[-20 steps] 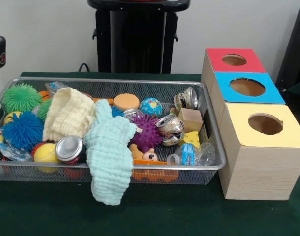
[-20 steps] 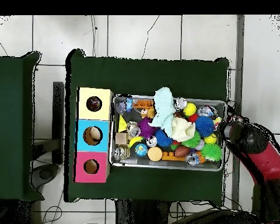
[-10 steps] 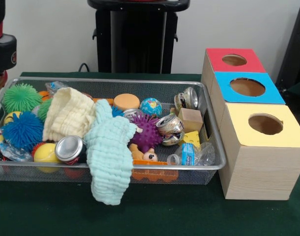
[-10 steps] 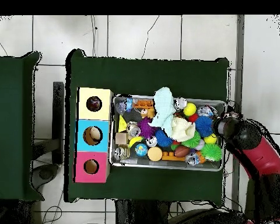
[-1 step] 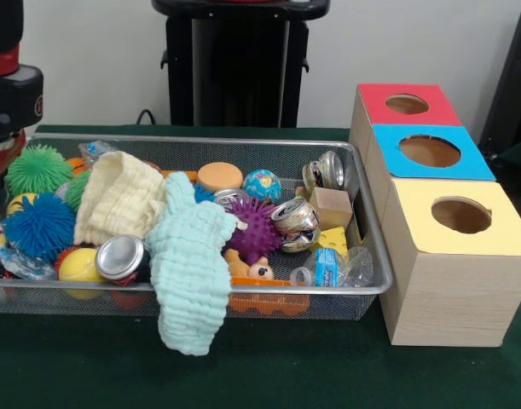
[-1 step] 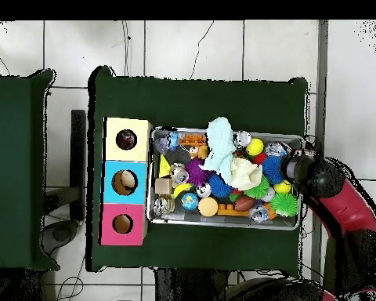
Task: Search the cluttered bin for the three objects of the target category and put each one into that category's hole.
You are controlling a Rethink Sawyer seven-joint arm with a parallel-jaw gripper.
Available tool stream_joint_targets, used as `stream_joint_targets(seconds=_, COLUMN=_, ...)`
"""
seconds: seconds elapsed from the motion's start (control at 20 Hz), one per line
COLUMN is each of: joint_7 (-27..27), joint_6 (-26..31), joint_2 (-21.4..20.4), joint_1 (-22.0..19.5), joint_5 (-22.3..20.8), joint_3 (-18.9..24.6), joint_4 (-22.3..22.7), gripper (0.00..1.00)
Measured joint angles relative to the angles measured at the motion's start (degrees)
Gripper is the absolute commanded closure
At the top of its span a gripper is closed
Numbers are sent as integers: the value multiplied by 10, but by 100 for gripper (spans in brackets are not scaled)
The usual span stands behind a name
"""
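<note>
Where the bin's (image 6: 222,223) end lies, end effector (image 6: 301,166) above.

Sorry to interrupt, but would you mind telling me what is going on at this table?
A red and black robot arm is reaching over one end of a wire bin crammed with spiky balls, crushed cans and two cloths. It is not holding anything that I can see. Beside the bin stands a row of boxes with red, blue and yellow tops, each with a hole.
</note>
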Motion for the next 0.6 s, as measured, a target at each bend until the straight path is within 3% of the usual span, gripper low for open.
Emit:
stream_joint_targets(seconds=0.4, joint_7=0, joint_6=-1, joint_2=19, joint_1=-19, joint_5=0, joint_3=14, joint_4=-10, gripper=0)
stream_joint_targets(seconds=0.6, joint_7=0, joint_6=-14, joint_2=51, joint_1=-38, joint_5=0, joint_3=25, joint_4=-25, gripper=0)
